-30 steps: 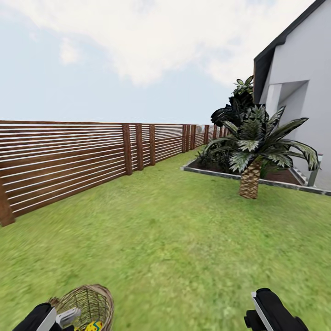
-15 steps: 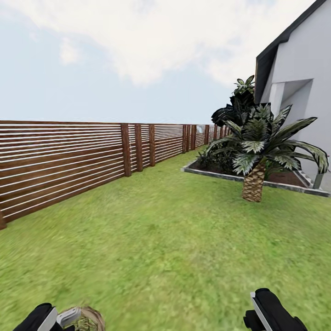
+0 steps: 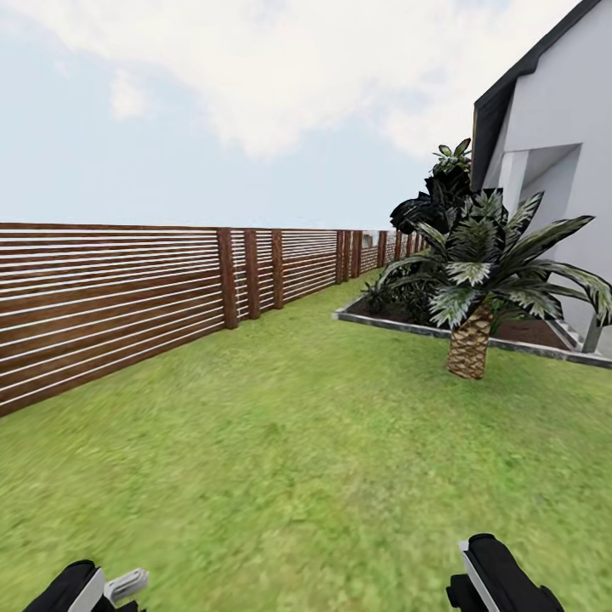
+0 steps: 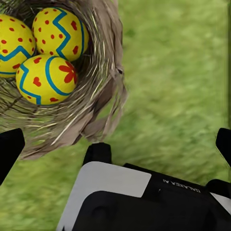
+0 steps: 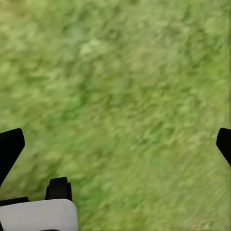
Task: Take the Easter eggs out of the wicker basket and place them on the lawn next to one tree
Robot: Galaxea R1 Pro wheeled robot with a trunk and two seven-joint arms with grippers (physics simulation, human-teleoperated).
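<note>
Basket (image 4: pixel 91 103) cut off at the frame edge, three eggs (image 4: pixel 45 79) inside; both pincers (image 4: pixel 115 144) (image 5: pixel 115 144) spread wide, empty, over lawn (image 5: pixel 125 86).

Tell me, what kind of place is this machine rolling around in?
It looks like a back garden beside a house: a wide lawn, a slatted wooden fence, and a small palm in front of a bed by the white house.

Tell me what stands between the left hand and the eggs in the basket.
Nothing visible: in the left wrist view the three Easter eggs lie uncovered in the open wicker basket, with the left hand spread open just outside its rim.
</note>
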